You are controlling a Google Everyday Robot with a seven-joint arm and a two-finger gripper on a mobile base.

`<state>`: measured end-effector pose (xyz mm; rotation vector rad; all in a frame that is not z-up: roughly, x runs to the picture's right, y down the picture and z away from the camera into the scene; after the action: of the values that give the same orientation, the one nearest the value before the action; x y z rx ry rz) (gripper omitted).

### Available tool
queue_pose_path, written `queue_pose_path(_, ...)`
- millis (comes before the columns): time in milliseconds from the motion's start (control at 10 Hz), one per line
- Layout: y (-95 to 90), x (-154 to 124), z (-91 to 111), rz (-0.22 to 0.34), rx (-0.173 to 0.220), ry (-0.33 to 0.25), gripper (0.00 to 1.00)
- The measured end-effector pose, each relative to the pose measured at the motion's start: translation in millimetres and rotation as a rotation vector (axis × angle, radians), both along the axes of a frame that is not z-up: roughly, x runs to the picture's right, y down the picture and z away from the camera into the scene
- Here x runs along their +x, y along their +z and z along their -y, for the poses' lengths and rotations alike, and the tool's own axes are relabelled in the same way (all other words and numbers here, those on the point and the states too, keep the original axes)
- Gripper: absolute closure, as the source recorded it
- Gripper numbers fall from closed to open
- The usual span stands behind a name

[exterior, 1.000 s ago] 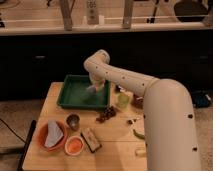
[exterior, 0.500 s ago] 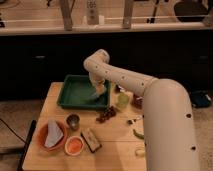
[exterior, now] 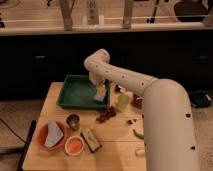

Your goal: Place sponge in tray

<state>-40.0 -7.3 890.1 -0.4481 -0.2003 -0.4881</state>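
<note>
The dark green tray (exterior: 75,92) lies at the back left of the wooden table. The sponge (exterior: 100,93), yellow-orange above and pale blue below, is tilted inside the tray against its right side. My gripper (exterior: 96,81) hangs directly above the sponge at the end of the white arm, which reaches in from the right. Whether it touches the sponge does not show.
An orange bowl (exterior: 51,136) with a pale cloth, a smaller orange bowl (exterior: 74,145), a metal cup (exterior: 73,121) and a brownish block (exterior: 90,139) stand at the front left. Dark red fruit (exterior: 105,114) and a green cup (exterior: 123,101) are right of the tray.
The sponge has come down slightly and to the right inside the tray. The arm has barely moved.
</note>
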Motion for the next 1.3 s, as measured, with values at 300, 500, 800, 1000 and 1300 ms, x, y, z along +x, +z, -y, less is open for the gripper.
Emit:
queue_pose_path(300,-1.8,1.2,3.3,0.022,0.014,-0.003,0.2)
queue_pose_path(500,-2.9,2.1,5.0,0.035,0.018,-0.005,0.2)
queue_pose_path(800,-3.1,1.3,4.8,0.037,0.017,-0.005,0.2)
queue_pose_path(1000,-3.1,1.4,4.8,0.036,0.017,-0.005,0.2)
queue_pose_path(1300,-3.0,1.9,4.8,0.036,0.017,-0.004,0.2)
